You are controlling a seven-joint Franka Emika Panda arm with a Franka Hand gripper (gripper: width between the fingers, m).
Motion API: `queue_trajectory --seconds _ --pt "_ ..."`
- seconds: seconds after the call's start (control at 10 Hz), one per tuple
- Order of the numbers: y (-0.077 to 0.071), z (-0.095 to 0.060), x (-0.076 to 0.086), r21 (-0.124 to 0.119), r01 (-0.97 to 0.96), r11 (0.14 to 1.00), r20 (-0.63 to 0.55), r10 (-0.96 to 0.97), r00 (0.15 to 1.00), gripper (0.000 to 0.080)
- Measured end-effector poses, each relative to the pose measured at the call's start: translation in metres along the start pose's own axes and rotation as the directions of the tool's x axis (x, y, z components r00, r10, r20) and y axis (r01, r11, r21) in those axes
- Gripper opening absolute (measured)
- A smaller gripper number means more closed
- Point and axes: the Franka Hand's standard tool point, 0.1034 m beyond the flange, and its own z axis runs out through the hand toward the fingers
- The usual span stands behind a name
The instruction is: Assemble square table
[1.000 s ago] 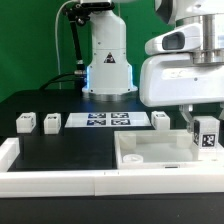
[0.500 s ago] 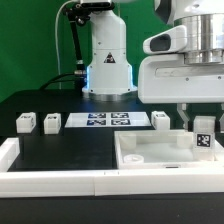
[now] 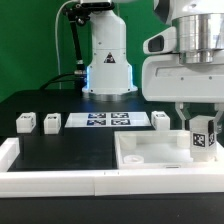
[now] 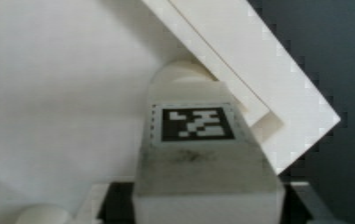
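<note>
In the exterior view, you'll see the leg [image 3: 203, 137] has edged slightly toward that view's left, above the panel's [image 3: 150, 160] right corner; you're probably lining it up for mounting. The gripper [image 3: 201, 122] is part-closed, clamping the leg. In the wrist view, the leg [image 4: 195, 130] hangs over the panel [image 4: 58, 90], beside its raised rim.

Leg [image 3: 203, 138] held in the pincer [image 3: 201, 122] has turned about its upright axis, and its tag now faces the exterior camera less squarely. It has shifted a little toward the exterior view's left and stays at the same height over the square panel [image 3: 150, 161].
</note>
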Motion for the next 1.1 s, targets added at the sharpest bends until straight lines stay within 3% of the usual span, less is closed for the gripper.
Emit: queue_trajectory --seconds 0.3,0.6,0.8,1.0,1.1 --pt "0.0006 0.0005 -0.0005 0.0 -0.188 0.982 0.008 0.188 0.982 0.0294" --pt "-0.0017 0.0015 -0.0017 -0.013 -0.466 0.885 0.026 0.466 0.884 0.0295" --pt "-0.0019 0.0014 -0.0019 -0.015 -0.552 0.834 0.027 0.552 0.833 0.0295" --pt "-0.0019 0.0014 -0.0018 -0.014 -0.521 0.854 0.028 0.521 0.853 0.0297" --pt "-0.002 0.0012 -0.0018 -0.013 -0.494 0.869 0.029 0.494 0.869 0.0459"
